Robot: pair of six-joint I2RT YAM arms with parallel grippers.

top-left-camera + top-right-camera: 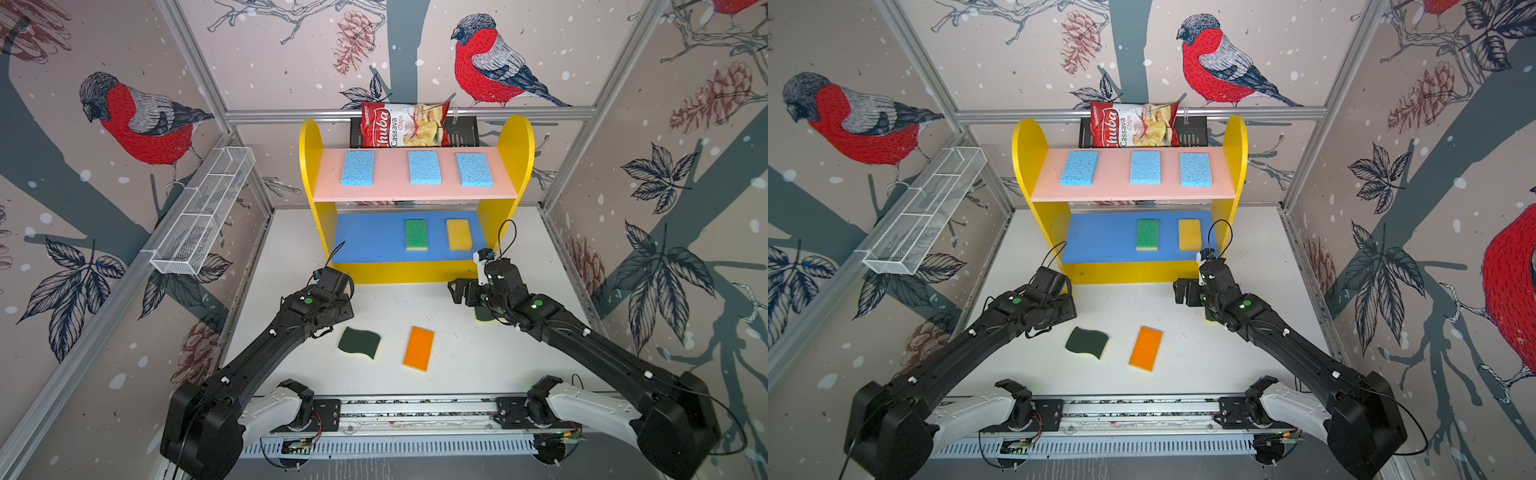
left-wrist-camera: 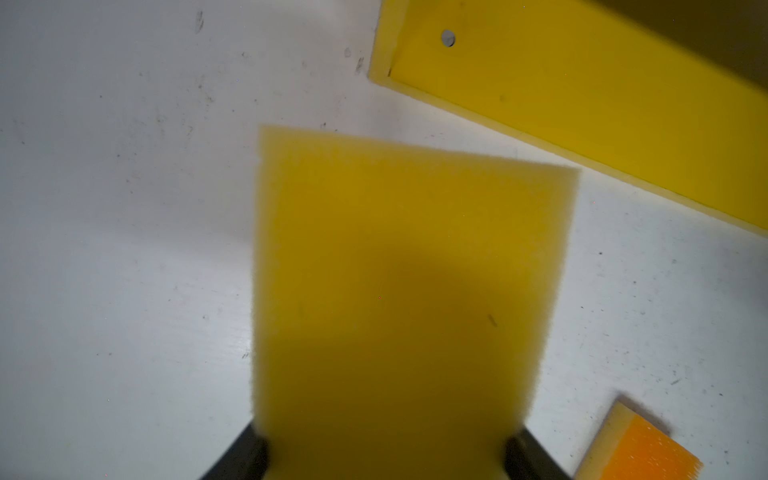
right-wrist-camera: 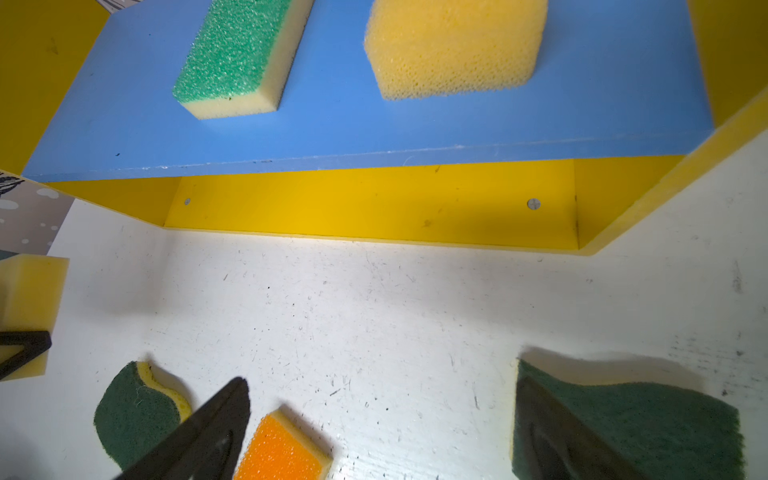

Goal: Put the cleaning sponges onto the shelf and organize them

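On the table, nearest the arms' bases, lie an orange sponge and, left of it and apart, a wavy sponge, dark green side up. Both lie flat.

Beyond them, the left gripper is clamped on a yellow sponge. Its fingers press 2 opposite sides at one end, so the sponge sticks out ahead of the wrist, near the left front corner of the shelf. In both top views the wrist hides this sponge.

The right gripper stands wide and holds nothing, in front of the shelf's right half. In the right wrist view 1 finger overlaps a 2nd wavy sponge lying on the table. I cannot tell whether they touch.

On the shelf's blue board a green sponge and a coarse yellow sponge lie side by side, apart, in its right half. On the pink board above, 3 blue sponges lie in a spaced row.

Behind the shelf a chips bag stands in a black rack. A wire basket hangs along the left wall.
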